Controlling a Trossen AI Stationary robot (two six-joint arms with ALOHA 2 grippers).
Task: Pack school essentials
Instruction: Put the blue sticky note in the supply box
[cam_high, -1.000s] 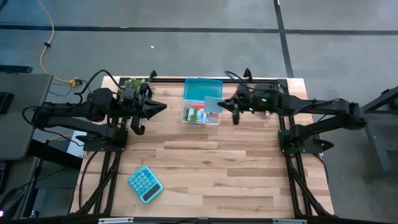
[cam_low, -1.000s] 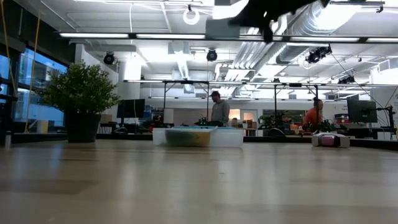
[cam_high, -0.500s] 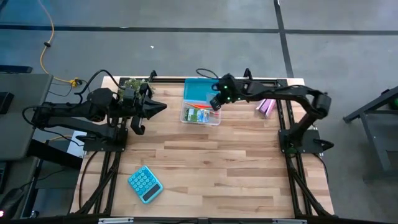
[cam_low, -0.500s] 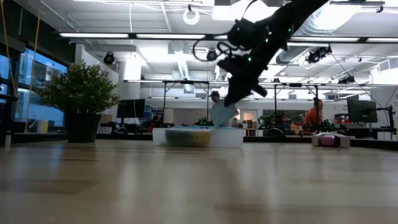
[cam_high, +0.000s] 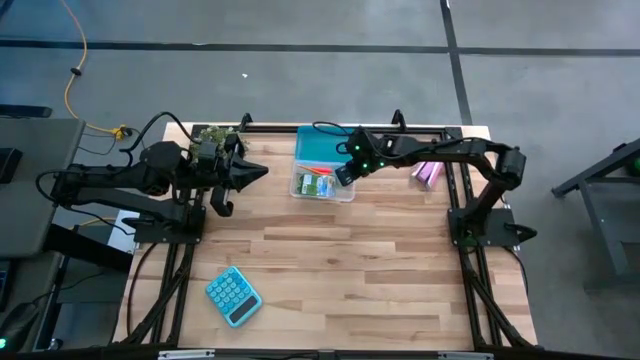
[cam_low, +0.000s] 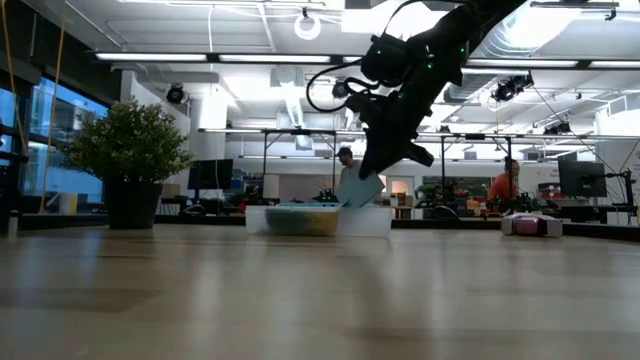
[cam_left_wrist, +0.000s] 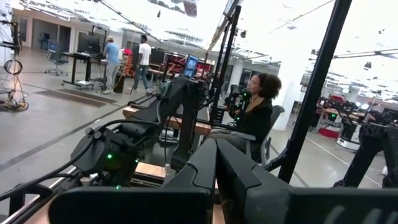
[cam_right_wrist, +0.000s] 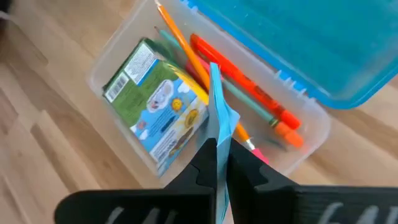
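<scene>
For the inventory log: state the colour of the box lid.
Teal-blue lid, hinged open behind the clear box; the right wrist view shows it best.

A teal calculator (cam_high: 233, 296) lies tilted on the wooden table (cam_high: 330, 270) near its front left corner, well apart from everything else. A pink-and-white packet (cam_high: 428, 173) rests at the table's far right edge. A potted plant (cam_low: 128, 160) stands at the table's back left corner, with two people (cam_low: 351, 178) among the workbenches behind. From the left wrist, a seated person in dark clothes (cam_left_wrist: 254, 118) shows, and two more people (cam_left_wrist: 127, 59) stand farther off.
</scene>
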